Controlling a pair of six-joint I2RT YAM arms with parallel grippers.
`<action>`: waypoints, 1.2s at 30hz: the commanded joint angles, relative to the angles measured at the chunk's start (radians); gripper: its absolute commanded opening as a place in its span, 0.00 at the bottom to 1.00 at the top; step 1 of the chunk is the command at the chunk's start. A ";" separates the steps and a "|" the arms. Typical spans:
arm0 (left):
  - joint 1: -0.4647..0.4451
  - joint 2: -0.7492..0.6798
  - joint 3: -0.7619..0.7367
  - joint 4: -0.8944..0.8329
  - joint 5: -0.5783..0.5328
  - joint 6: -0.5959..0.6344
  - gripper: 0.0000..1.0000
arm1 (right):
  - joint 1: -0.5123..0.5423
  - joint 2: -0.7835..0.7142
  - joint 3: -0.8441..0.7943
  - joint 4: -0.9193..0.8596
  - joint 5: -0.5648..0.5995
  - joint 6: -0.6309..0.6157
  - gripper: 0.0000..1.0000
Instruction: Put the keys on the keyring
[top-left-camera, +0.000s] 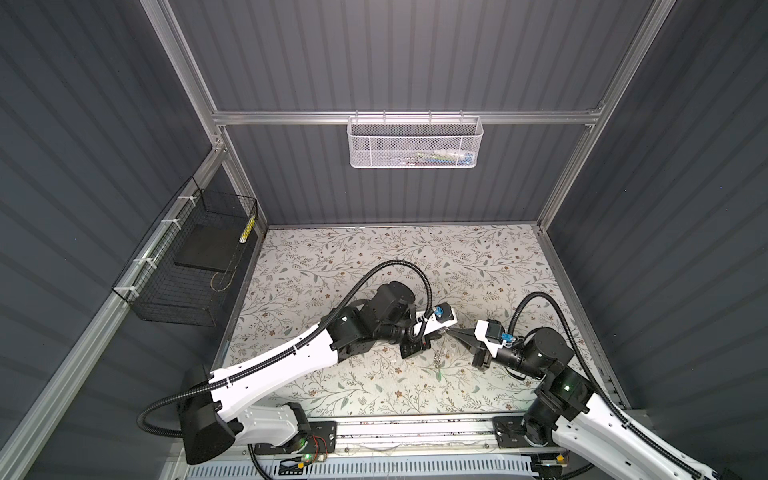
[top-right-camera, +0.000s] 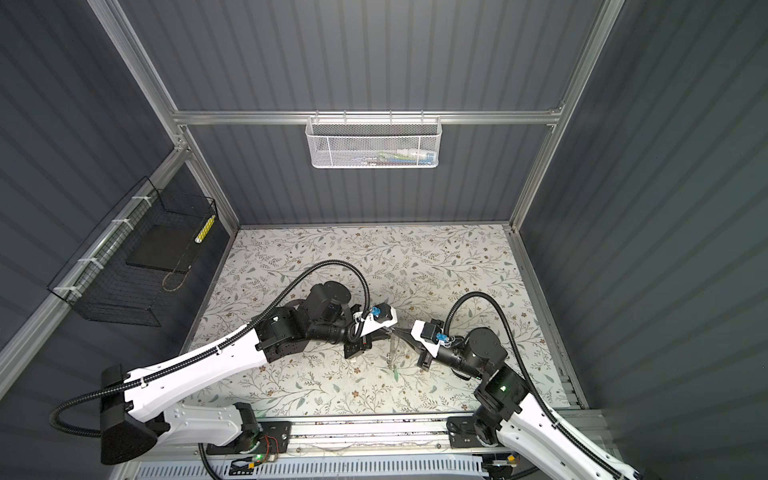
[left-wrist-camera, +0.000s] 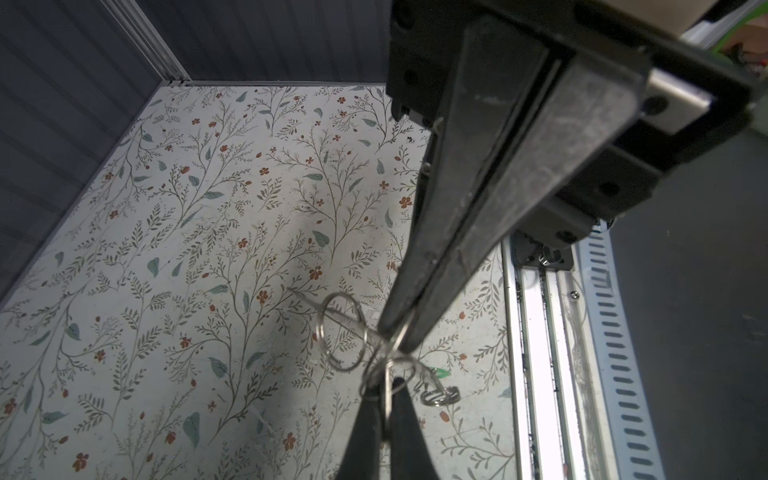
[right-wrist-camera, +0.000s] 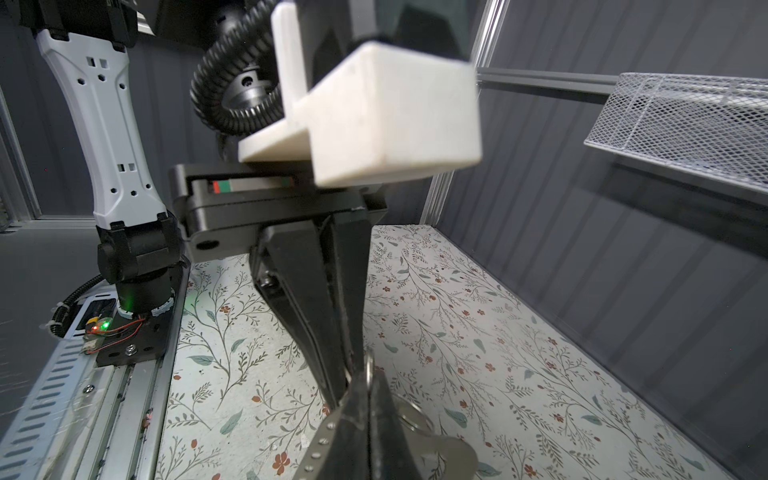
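Left wrist view: two black grippers meet tip to tip on a cluster of thin silver wire rings.
The left gripper (left-wrist-camera: 400, 336) has its fingers pressed together, pinching a strand of the keyring (left-wrist-camera: 365, 338), those linked rings. The right gripper (left-wrist-camera: 385, 395) is clamped onto the same cluster from the opposite side. Just beside the tips shows a sliver of a bright green plastic tag (left-wrist-camera: 443, 374). In both top views the small silver metal keys (top-left-camera: 439, 358) (top-right-camera: 391, 354) dangle below the meeting point over the floral-patterned table (top-left-camera: 332, 257); whether they touch it cannot be told.
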 joint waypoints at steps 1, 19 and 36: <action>-0.005 0.012 0.031 -0.050 0.032 0.040 0.00 | -0.002 -0.018 -0.012 0.075 -0.041 0.015 0.00; -0.005 0.043 0.100 -0.117 0.159 0.128 0.00 | -0.006 -0.016 -0.033 0.105 -0.095 0.026 0.00; -0.003 -0.103 0.053 -0.080 0.001 0.109 0.33 | -0.012 -0.014 -0.045 0.123 -0.128 0.032 0.00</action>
